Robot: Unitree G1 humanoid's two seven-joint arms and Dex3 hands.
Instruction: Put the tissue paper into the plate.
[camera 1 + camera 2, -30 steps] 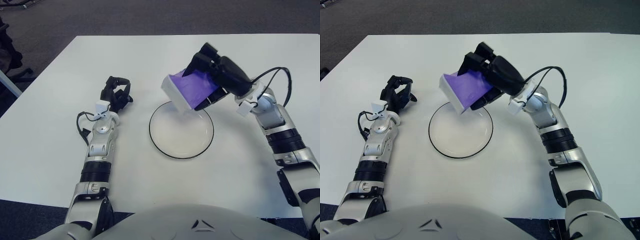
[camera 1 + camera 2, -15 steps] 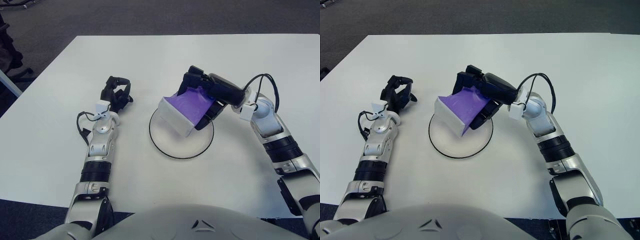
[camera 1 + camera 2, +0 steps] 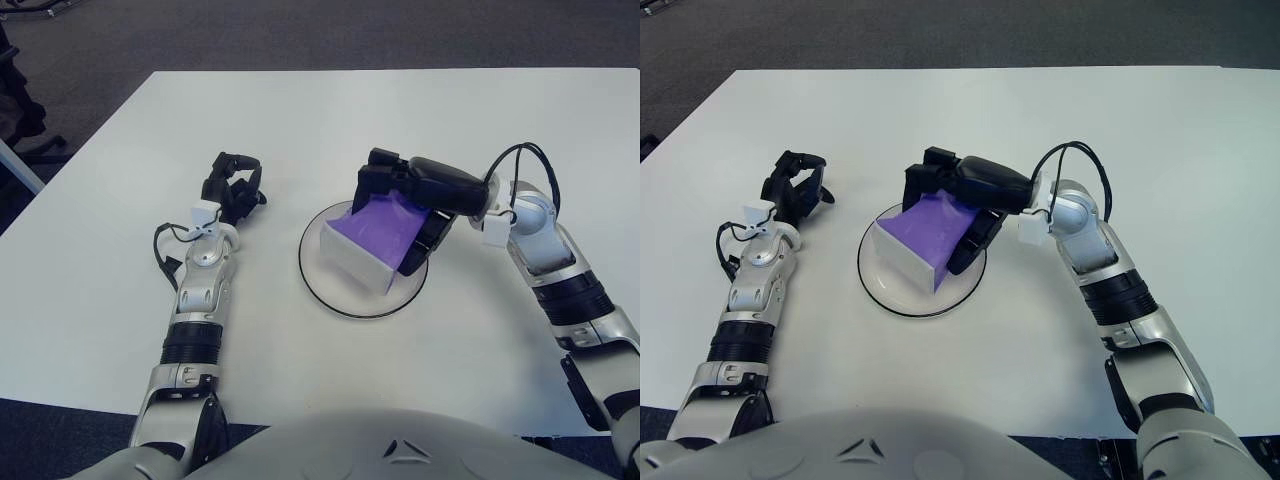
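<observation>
A purple and white tissue pack [image 3: 368, 240] lies low inside the round, black-rimmed plate [image 3: 320, 287] at the table's middle. It also shows in the right eye view [image 3: 925, 240]. My right hand [image 3: 405, 200] is over the plate's right half, shut on the pack, with one finger down its right side. Whether the pack's underside touches the plate is hidden. My left hand [image 3: 233, 185] rests on the table to the left of the plate, its fingers curled and empty.
The white table [image 3: 120, 230] spreads wide around the plate. Dark carpet lies beyond its far edge. A dark chair part [image 3: 15, 100] stands off the table's left corner.
My right hand has come down and towards me with the tissue pack, from above the plate's far rim into the plate. The left arm has not moved.
</observation>
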